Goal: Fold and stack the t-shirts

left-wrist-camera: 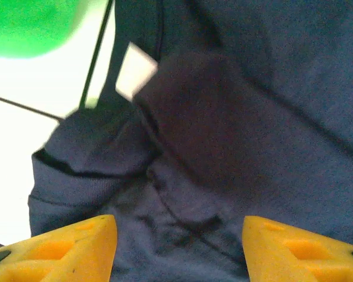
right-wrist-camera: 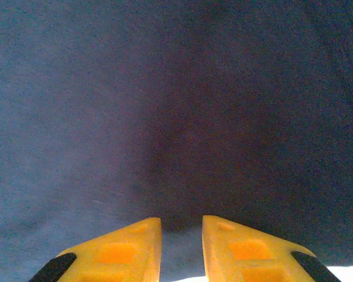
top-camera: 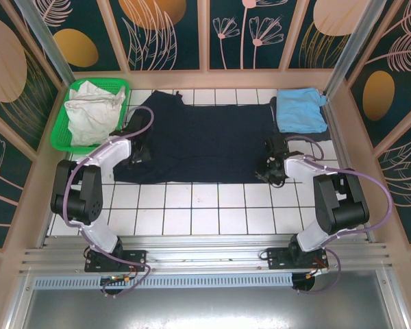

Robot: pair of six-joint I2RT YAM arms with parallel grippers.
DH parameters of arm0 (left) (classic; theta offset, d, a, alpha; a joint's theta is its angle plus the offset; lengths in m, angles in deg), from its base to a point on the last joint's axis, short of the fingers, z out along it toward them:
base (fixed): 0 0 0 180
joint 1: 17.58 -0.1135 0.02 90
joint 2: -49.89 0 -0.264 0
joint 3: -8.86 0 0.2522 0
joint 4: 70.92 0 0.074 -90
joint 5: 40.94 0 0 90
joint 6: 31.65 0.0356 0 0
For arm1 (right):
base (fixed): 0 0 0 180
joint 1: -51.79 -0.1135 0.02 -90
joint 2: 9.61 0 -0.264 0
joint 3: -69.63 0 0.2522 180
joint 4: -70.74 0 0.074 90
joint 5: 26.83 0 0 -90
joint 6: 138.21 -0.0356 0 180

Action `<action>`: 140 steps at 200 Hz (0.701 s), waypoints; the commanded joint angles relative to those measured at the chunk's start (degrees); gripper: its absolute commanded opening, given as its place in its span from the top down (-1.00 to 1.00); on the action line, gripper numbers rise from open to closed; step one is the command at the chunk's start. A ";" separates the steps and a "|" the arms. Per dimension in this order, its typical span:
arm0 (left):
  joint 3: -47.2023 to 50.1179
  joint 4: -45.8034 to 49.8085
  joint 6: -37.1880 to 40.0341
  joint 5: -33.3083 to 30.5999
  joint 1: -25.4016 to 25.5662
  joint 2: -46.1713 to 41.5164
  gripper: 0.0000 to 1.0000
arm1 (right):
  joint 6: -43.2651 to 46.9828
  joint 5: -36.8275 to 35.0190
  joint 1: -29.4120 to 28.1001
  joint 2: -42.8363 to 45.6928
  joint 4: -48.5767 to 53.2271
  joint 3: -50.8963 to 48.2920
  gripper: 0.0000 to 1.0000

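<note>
A large dark navy t-shirt (top-camera: 198, 140) lies spread across the white tiles. My left gripper (top-camera: 140, 155) hovers over its rumpled left end; in the left wrist view its yellow fingers (left-wrist-camera: 65, 249) stand wide apart, open, over creased navy cloth (left-wrist-camera: 235, 117) with a white label (left-wrist-camera: 135, 70). My right gripper (top-camera: 270, 170) sits at the shirt's right near edge. Its fingers (right-wrist-camera: 123, 252) show a narrow gap over smooth navy cloth (right-wrist-camera: 165, 106), open, nothing pinched. A folded light blue t-shirt (top-camera: 301, 113) lies at the back right. A crumpled white t-shirt (top-camera: 92, 113) fills the basket.
The green mesh basket (top-camera: 61, 137) stands at the back left, close to my left arm, and its corner (left-wrist-camera: 29, 23) appears in the left wrist view. Bare white tiles (top-camera: 205, 205) run between the navy shirt and the arm bases. Patterned walls enclose the table.
</note>
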 commanded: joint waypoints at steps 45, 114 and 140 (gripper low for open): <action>10.95 -4.38 -3.22 -0.96 -0.47 0.32 -0.19 | -3.15 -1.25 1.13 4.49 -0.75 -6.80 0.52; 16.78 -1.74 -5.77 0.74 -0.48 -7.26 -0.31 | -5.56 0.05 1.06 15.30 5.13 -9.75 0.53; 16.39 0.18 -6.80 -1.31 -0.46 -11.26 -0.49 | -4.79 3.03 1.05 18.60 -0.07 -6.74 0.52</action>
